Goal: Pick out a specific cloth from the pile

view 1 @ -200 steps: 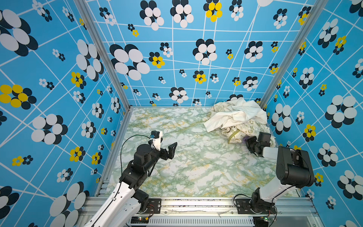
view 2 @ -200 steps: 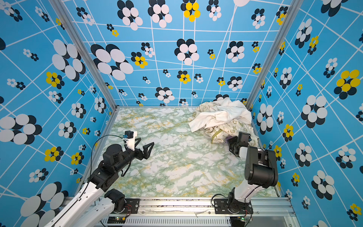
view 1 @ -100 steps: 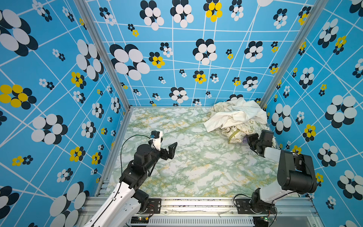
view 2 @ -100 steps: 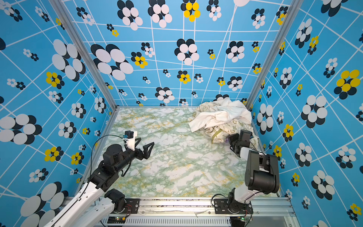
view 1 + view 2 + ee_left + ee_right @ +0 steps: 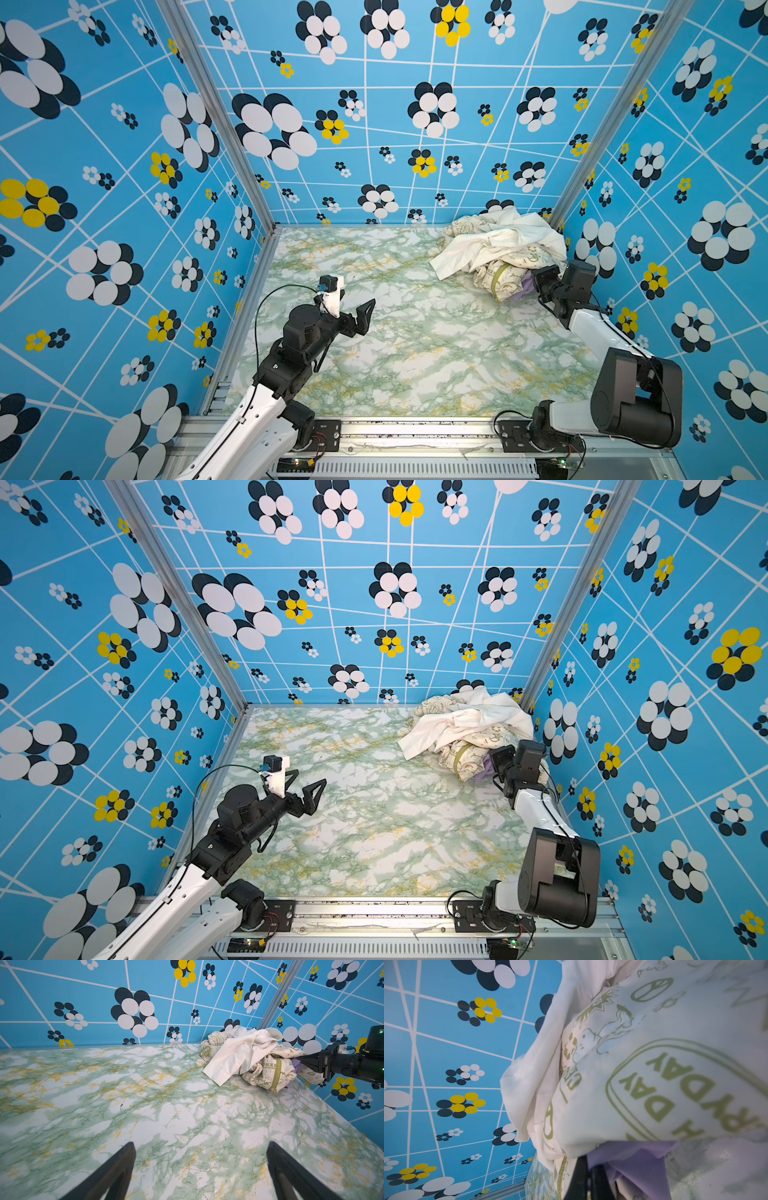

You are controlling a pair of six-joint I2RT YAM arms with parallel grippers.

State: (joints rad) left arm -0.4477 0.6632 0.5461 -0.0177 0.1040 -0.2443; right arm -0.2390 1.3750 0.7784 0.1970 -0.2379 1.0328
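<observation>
Marbled green counter point(image 5: 415, 365) carries the pile point(image 5: 498, 245) at two o'clock. The cloth point(image 5: 296, 1066), mostly buried beneath it, shows only a lavender fold, pinched in the closed right pincer point(image 5: 299, 1061). At eight o'clock the left pincer point(image 5: 200, 1147) gapes wide, empty.

Green-white marble-pattern tabletop point(image 5: 415, 353). Blue walls point(image 5: 374, 124), flower-and-grid print, enclose tabletop on three sides. Aluminium posts point(image 5: 222, 116) at tabletop far corners. Even lighting.
</observation>
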